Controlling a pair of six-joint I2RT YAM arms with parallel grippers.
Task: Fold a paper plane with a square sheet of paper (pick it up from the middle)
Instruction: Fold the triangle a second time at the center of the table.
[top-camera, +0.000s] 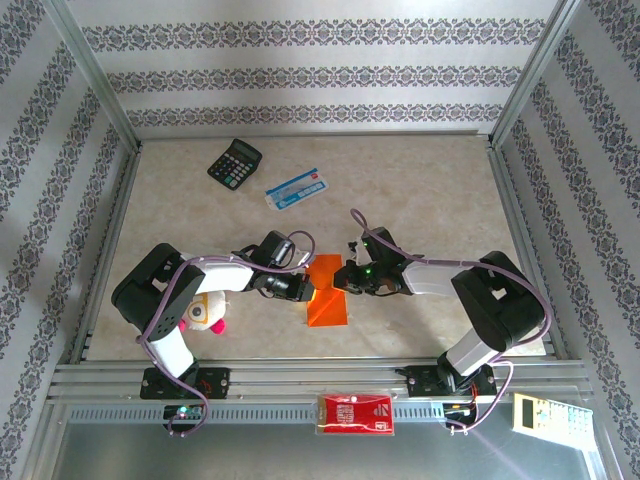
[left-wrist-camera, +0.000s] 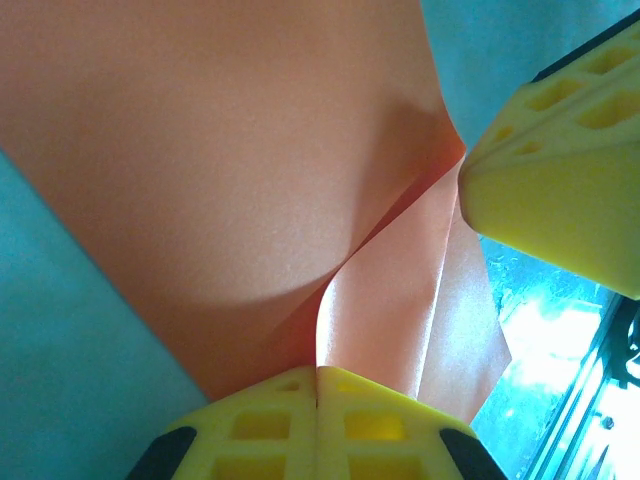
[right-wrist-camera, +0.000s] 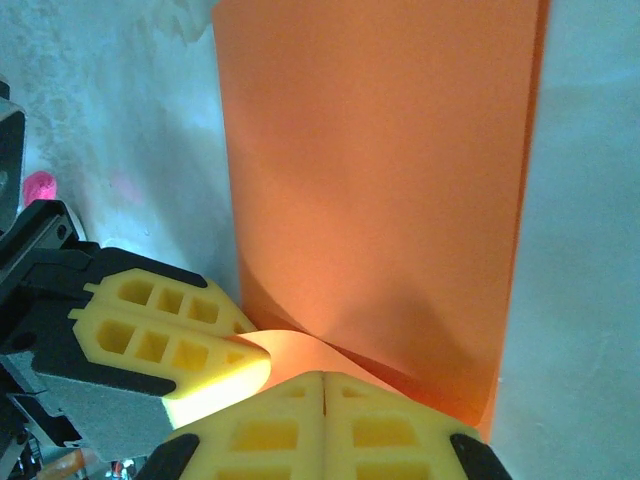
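The square sheet of paper (top-camera: 328, 302), bright orange, lies folded between the arms. My left gripper (top-camera: 306, 290) and right gripper (top-camera: 345, 279) meet over its far half from either side. In the left wrist view the sheet (left-wrist-camera: 220, 150) curls up into a flap that runs into the seam of my shut left gripper (left-wrist-camera: 318, 385); the right gripper's fingertip (left-wrist-camera: 560, 170) touches the flap's far corner. In the right wrist view the sheet (right-wrist-camera: 380, 150) lifts in a pale curl into my shut right gripper (right-wrist-camera: 322, 388), beside the left fingers (right-wrist-camera: 170, 335). The paper plane is out of view.
A black calculator (top-camera: 235, 161) and a blue-and-white flat packet (top-camera: 298, 188) lie at the back of the table. A small plush toy (top-camera: 205, 315) sits by the left arm. A red packet (top-camera: 355, 412) and a pale handset (top-camera: 540, 410) rest on the front rail.
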